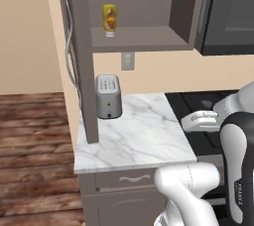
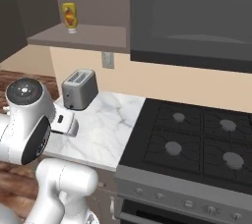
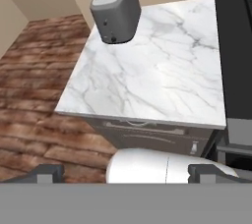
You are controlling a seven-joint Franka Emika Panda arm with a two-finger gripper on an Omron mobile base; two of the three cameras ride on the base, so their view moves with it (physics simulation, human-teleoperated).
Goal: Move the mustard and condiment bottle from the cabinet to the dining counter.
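Yellow squeeze mustard bottle (image 1: 109, 20) stands on the open grey-brown cabinet's shelf (image 1: 144, 38); nothing moved yet. The tool (image 3: 126, 173) gapes wide, empty.

The toaster (image 1: 108, 96) and marble worktop (image 1: 144, 136) are seen by both base views, from behind left and behind right. They are viewed steeply downward, nearer, from the hand.

no readable text anywhere. the mustard (image 1: 109, 20) on the cabinet (image 1: 144, 39) shelf has a red-orange patch on its front, no letters legible. the robot arm (image 1: 236, 170) shows small light vertical lettering in the left base view, too blurred to read. toaster (image 1: 108, 96) unmarked.
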